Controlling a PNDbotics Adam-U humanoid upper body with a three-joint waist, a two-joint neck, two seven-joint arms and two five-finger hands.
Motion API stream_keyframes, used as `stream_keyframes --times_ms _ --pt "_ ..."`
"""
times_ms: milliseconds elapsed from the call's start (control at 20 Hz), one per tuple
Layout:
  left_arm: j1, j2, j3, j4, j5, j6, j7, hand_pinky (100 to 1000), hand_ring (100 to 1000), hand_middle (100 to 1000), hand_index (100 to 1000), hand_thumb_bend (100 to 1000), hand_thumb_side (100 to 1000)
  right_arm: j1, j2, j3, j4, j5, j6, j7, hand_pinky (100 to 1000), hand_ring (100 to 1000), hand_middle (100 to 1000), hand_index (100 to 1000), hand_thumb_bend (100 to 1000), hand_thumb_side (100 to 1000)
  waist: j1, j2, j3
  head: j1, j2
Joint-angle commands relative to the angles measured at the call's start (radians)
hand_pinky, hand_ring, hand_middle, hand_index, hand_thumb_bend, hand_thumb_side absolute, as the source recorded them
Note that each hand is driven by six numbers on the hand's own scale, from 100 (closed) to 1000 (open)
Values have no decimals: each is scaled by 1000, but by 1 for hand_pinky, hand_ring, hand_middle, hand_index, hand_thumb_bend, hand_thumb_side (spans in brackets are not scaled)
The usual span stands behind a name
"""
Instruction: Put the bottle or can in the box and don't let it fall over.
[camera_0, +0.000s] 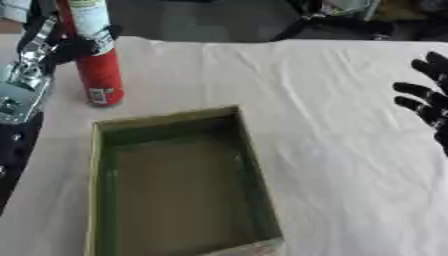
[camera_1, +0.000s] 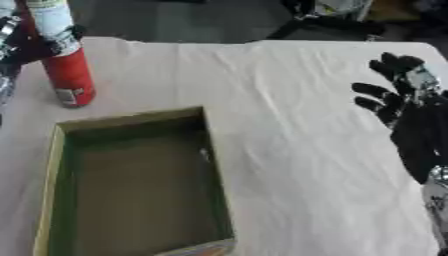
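Observation:
A tall red can (camera_0: 99, 70) with a pale label on its upper half stands upright on the cloth at the far left. My left hand (camera_0: 83, 44) has its dark fingers curled round the can's upper part, the silver forearm coming in along the left edge. Just in front of the can lies an open, shallow box (camera_0: 179, 187) with green walls and a brownish floor; nothing is in it. My right hand (camera_1: 411, 107) hovers open at the right edge, fingers spread and pointing left, well away from the can and box.
A cream cloth (camera_0: 341, 150) covers the table, wrinkled, with free room between the box and my right hand. Dark chair legs or stands (camera_0: 328, 27) show on the floor beyond the far edge.

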Motion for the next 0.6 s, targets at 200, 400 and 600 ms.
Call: stream_keyframes --times_ms 200,400,600 --pt "-22 -1 16 9 37 -9 37 731 1000 744 496 366 257 -10 -8 -6 -22 5 3 3 875 843 972 994 100 907 2 -13 -7 5 -19" --pt "-18 -4 19 17 66 -12 55 703 1000 638 402 169 223 -8 -6 -8 -22 7 5 1 876 843 972 994 100 910 3 -12 -9 5 -19" --pt "-16 -3 22 25 100 -3 72 681 1000 574 346 100 203 -7 -6 -10 -22 7 7 0 877 843 972 994 100 911 4 -13 -9 4 -18"
